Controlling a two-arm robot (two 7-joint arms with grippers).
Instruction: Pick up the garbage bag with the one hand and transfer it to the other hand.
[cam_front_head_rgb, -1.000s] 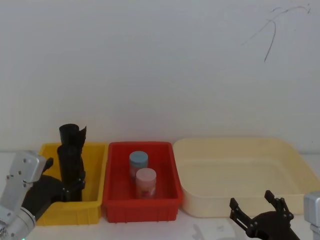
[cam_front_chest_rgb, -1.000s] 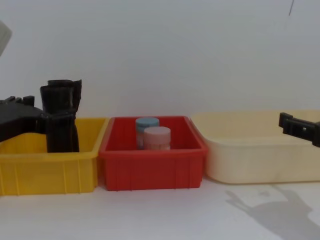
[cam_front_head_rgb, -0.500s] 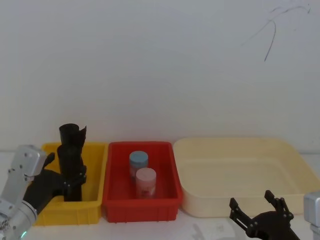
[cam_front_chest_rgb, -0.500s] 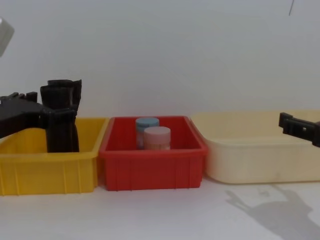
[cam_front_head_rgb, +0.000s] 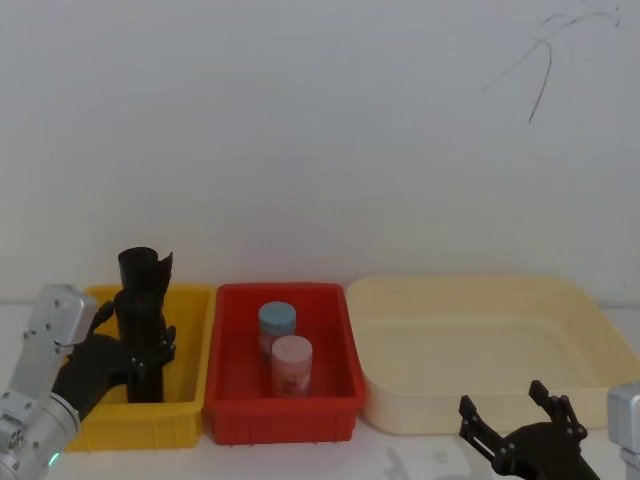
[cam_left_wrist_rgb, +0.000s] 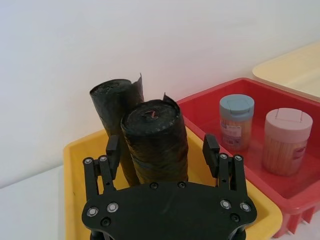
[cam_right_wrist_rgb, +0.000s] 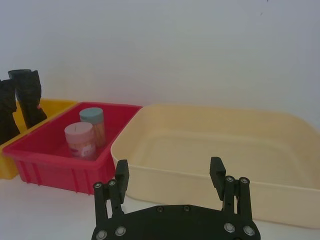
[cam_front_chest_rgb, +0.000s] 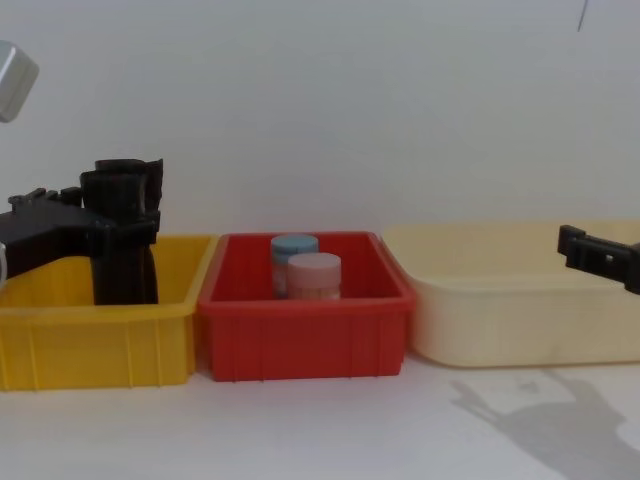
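Bag (cam_left_wrist_rgb: 155, 135): black plastic film, crinkled, faint sheen noted. Yellow bin (cam_front_chest_rgb: 100, 345), red bin (cam_front_chest_rgb: 300, 345), cream tub (cam_front_chest_rgb: 500, 320): smooth moulded plastic, light gloss seen. Left tool (cam_left_wrist_rgb: 161, 148): matt black body, bright metal screws (cam_left_wrist_rgb: 113, 207) recorded. Table (cam_front_chest_rgb: 300, 430): matt white, smooth.
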